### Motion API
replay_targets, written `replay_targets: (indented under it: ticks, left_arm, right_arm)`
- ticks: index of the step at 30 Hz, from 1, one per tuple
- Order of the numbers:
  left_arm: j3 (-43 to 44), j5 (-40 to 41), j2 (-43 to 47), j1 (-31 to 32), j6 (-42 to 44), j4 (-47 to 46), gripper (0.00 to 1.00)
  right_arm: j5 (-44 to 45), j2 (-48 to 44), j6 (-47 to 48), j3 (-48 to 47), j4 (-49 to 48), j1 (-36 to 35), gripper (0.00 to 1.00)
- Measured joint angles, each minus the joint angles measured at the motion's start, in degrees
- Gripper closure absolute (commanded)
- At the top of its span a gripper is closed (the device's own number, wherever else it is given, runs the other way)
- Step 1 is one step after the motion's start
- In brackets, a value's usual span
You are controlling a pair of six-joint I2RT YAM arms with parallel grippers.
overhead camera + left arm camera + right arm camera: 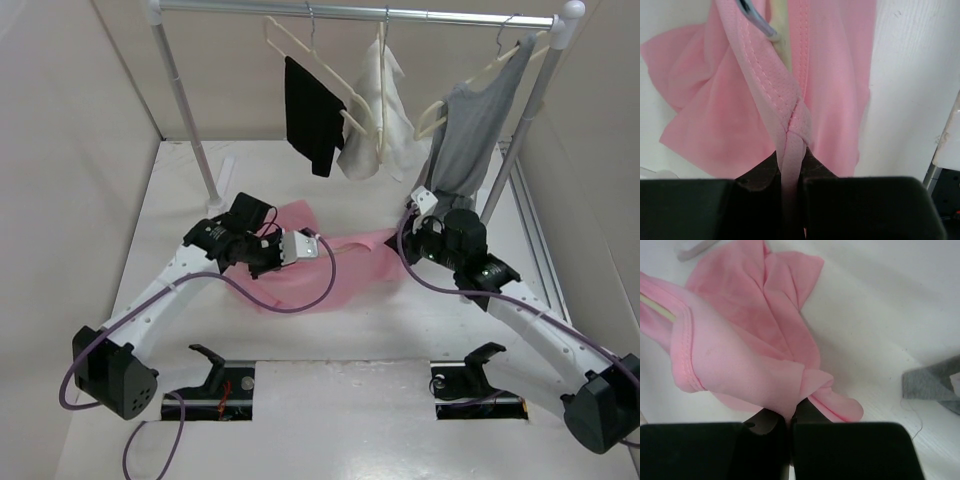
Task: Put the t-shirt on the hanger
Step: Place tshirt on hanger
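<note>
The pink t-shirt [368, 256] lies bunched on the white table between my two grippers. My left gripper [300, 248] is shut on a stitched hem band of the t-shirt [765, 75], which runs taut up from the jaws [790, 161]. Beside that band in the left wrist view, a cream hanger arm [782, 37] and its metal hook [757, 19] show among the fabric. My right gripper [414, 226] is shut on a fold of the t-shirt [740, 360] at its right end [790, 415]. A cream strip of the hanger [657, 307] peeks from under the hem there.
A clothes rail [360, 13] spans the back on two posts [190, 120] [520, 130]. It carries like hangers with a black garment [312, 112], a white garment [378, 120] and a grey top [475, 125]. The grey top's hem [932, 385] hangs close to my right gripper.
</note>
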State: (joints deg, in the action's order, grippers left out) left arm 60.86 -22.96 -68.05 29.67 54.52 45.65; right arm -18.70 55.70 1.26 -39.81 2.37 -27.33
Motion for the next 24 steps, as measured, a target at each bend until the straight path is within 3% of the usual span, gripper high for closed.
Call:
replay_targets:
  ticks: [6,9,11,14,20,24]
  left_arm:
    - [0.42,0.13,0.85,0.0,-0.35,-0.46,1.0]
    - [0.66,-0.44,1.25,0.0,0.09,0.0,1.0]
    - [0.66,-0.7,1.92,0.0,0.33,0.22,1.0]
    - [0.68,-1.2,2.84,-0.02,0.98,0.85,1.0]
    - [0.85,-4.39,3.04,0.0,3.63,4.37,1.0]
    - [1.01,-5.29,3.04,0.0,4.87,6.27,1.0]
  right_arm:
    - [-1.95,2.23,1.6,0.0,2.14,1.75,1.0]
    - [-3.91,3.8,2.32,-0.24,3.45,4.09,0.49]
    - [-4.22,5.03,3.48,-1.03,6.16,5.03,0.36]
    - [-4.07,6.62,5.64,-4.02,11.54,5.62,0.3]
    - [-5.25,6.25,8.04,-13.11,19.02,5.62,0.29]
    - [-6.29,6.08,10.84,-19.78,22.97,4.35,0.44]
